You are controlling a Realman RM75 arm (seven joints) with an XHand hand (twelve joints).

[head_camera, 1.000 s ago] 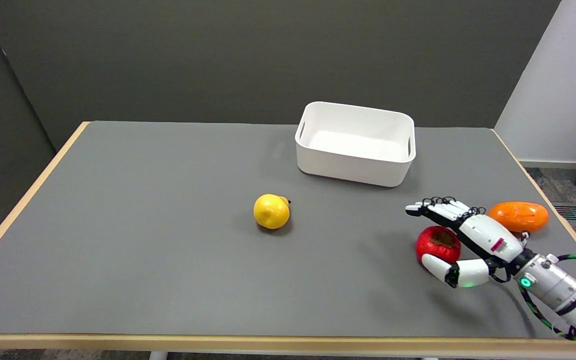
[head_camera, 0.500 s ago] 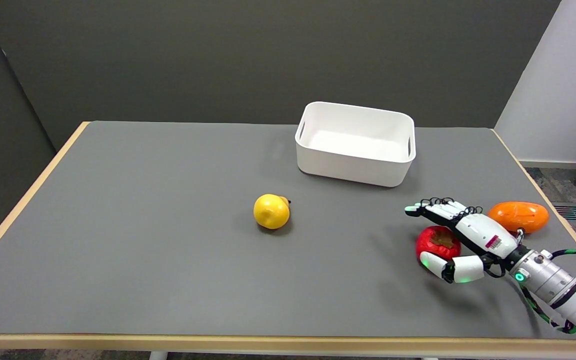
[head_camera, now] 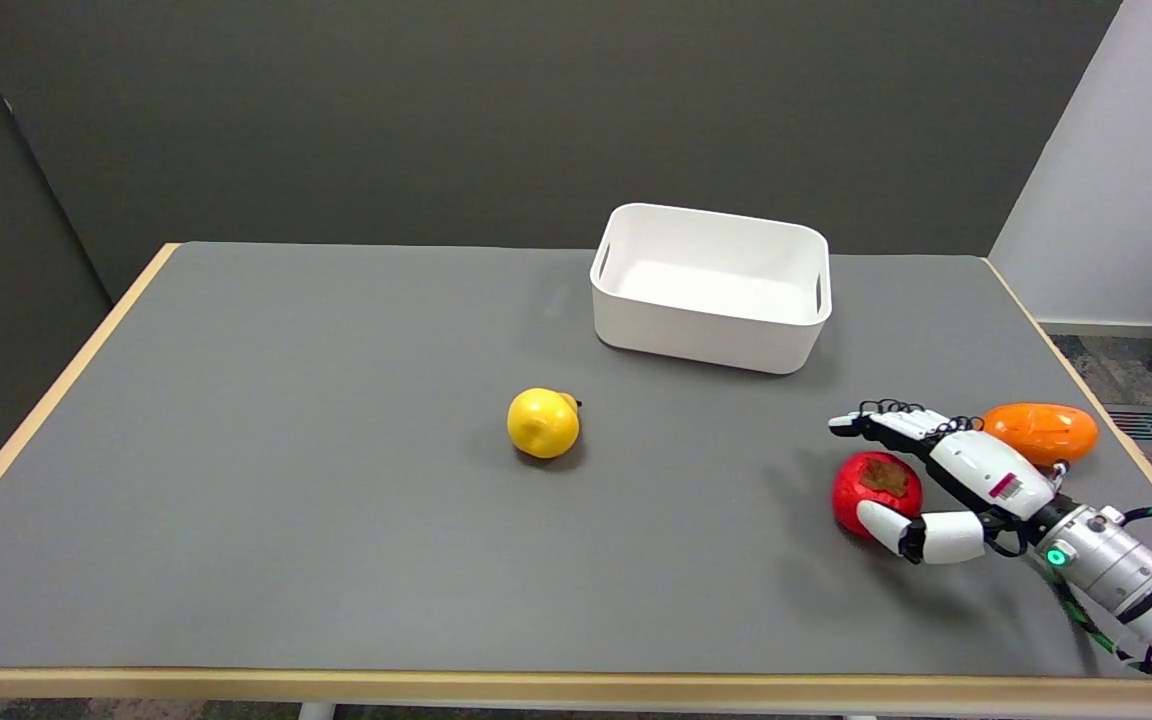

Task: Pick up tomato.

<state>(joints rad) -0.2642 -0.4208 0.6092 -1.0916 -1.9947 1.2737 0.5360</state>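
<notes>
Round red tomato [head_camera: 874,490] on the grey desk [head_camera: 336,500] is flanked by right hand [head_camera: 946,480], fingers [head_camera: 896,422] spread apart, not gripped.

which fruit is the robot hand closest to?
The red tomato, between the right robot hand's thumb and fingers. The orange fruit lies behind it; the yellow one sits mid-table.

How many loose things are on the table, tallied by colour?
Red: 1, the tomato
Yellow: 1, the yellow fruit
Orange: 1, the orange fruit
White: 1, the bin
Total: 4
The right hand brackets the tomato, fingers spread.
</notes>
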